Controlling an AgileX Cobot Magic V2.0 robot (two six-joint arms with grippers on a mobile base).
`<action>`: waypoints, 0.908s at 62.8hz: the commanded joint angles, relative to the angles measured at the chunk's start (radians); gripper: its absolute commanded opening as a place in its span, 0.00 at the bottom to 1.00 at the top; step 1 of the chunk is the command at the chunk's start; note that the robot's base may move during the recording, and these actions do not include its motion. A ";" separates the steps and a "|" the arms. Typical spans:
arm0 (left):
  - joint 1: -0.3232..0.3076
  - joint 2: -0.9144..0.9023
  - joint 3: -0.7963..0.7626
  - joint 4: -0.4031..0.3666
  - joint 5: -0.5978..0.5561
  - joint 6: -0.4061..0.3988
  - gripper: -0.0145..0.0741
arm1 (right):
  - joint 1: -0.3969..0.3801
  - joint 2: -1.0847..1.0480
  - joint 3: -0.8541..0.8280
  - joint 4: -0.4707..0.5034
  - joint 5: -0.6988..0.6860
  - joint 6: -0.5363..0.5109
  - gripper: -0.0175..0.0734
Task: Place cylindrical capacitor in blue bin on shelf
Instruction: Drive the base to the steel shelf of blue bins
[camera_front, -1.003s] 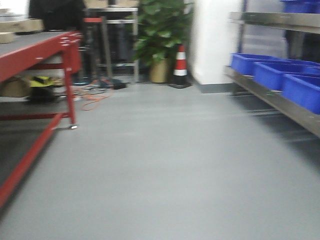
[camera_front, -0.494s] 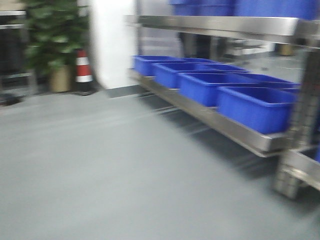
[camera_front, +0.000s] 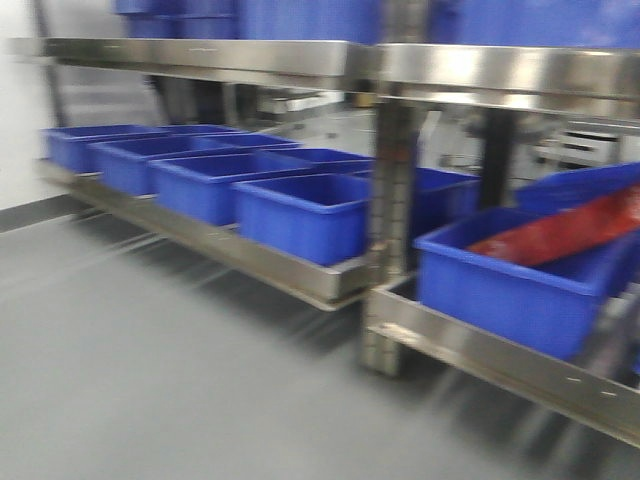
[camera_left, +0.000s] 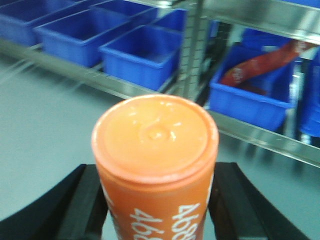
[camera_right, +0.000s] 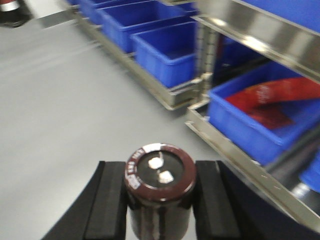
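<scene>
An orange cylindrical capacitor (camera_left: 155, 150) with white digits "4680" on its side stands upright, gripped by my left gripper (camera_left: 156, 200), which is shut on it. A dark brown cylinder (camera_right: 159, 172) with two silver terminals on top sits in my right gripper (camera_right: 159, 200), also shut. The steel shelf (camera_front: 250, 58) fills the front view, with a row of blue bins (camera_front: 300, 215) on its lower tier. The shelf (camera_left: 260, 15) and its bins (camera_left: 135, 55) lie ahead of both wrists, a stretch of grey floor away. Neither gripper shows in the front view.
One blue bin (camera_front: 510, 285) at the right holds a red bag (camera_front: 560, 230); the same bin (camera_right: 250, 125) is seen from the right wrist. A steel upright post (camera_front: 395, 200) divides the rack. Grey floor (camera_front: 150, 380) lies in front of the lower rail.
The front view has swung right, away from the red workbench, the plant and the traffic cone. The shelf with its blue bins now fills the view.
</scene>
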 joint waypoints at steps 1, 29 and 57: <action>0.003 -0.003 -0.003 -0.005 -0.026 -0.007 0.04 | 0.001 -0.005 -0.011 -0.008 -0.024 -0.004 0.01; 0.003 -0.003 -0.003 -0.005 -0.026 -0.007 0.04 | 0.001 -0.005 -0.011 -0.008 -0.024 -0.004 0.01; 0.003 -0.003 -0.003 -0.005 -0.026 -0.007 0.04 | 0.001 -0.005 -0.011 -0.008 -0.024 -0.004 0.01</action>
